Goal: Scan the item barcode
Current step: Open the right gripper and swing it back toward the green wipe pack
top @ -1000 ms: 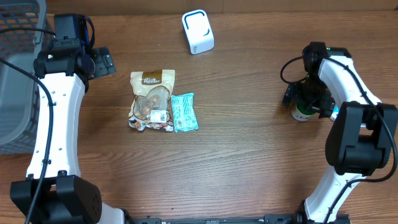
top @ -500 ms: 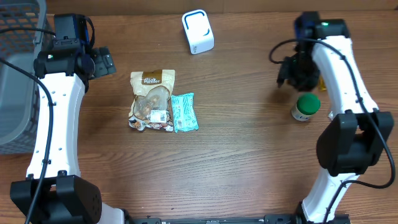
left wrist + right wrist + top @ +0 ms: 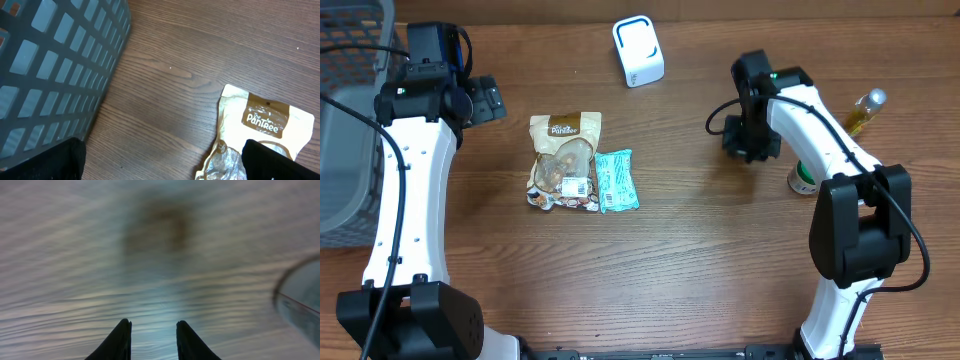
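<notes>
Overhead cam: white-and-brown snack pouch (image 3: 564,150), long axis up-down, sits lower right of the wide-open left gripper (image 3: 492,100), way nearer than the empty, barely-parted right gripper (image 3: 740,142).

Both arms are built of smooth white shells joined by black joint housings, and each rises from a bulky black base. The left arm (image 3: 408,190) carries a blue block near its wrist, a small green light beside it, and a thin black cable (image 3: 350,110) running along its length. The right arm (image 3: 825,140) has its own green light and a black cable looping off the wrist. The left claw (image 3: 160,162) has blunt black fingers (image 3: 42,160). The right claw (image 3: 152,340) has dark fingers tapering to narrow rounded tips, seen blurred.
</notes>
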`<state>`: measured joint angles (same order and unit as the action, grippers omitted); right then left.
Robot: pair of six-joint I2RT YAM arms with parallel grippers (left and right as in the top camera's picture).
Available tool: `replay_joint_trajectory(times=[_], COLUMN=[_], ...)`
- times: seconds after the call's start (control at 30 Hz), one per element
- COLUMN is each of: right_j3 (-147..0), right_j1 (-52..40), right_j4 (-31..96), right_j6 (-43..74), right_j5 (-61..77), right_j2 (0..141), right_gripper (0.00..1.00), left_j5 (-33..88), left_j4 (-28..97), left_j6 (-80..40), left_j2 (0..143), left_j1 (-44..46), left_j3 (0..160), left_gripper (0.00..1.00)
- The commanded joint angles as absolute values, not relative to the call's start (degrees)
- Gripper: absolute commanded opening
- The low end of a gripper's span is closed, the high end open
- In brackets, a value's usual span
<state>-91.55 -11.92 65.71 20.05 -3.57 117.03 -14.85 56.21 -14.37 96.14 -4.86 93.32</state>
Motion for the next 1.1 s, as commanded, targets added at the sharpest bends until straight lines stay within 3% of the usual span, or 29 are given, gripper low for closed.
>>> replay_joint_trajectory(times=[0.0,0.2,0.5,0.77,1.07], right_j3=[-88.8,-87.4,-87.4,-87.4,-87.4], right_j1=[-9.3,-3.9,3.8,2.3,-8.3], right_j4=[66.0,67.2,67.5,64.8,54.4], right_j6=[21.6,21.6,20.8,20.7,17.6], right_j5=[-11.6,-17.2,-15.1,0.1,23.4], right_j2=[116.8,116.8,116.8,116.8,116.8], right_gripper=[0.27,0.27,0.28,0.3,0.31], left_j5=[-15.4,-15.4,-15.4,-15.4,-15.4], left_j4=[56.3,56.3,56.3,56.3,56.3], left_j6=[-13.3,-13.3,-13.3,-13.3,-13.3], left_j2=[96.4,96.4,96.4,96.4,96.4], left_j1=[-4.5,-4.5,-4.5,-4.5,-4.5], left_j3=[93.5,93.5,93.5,93.5,93.5], left_gripper=[1.0,0.99,0.99,1.0,0.99])
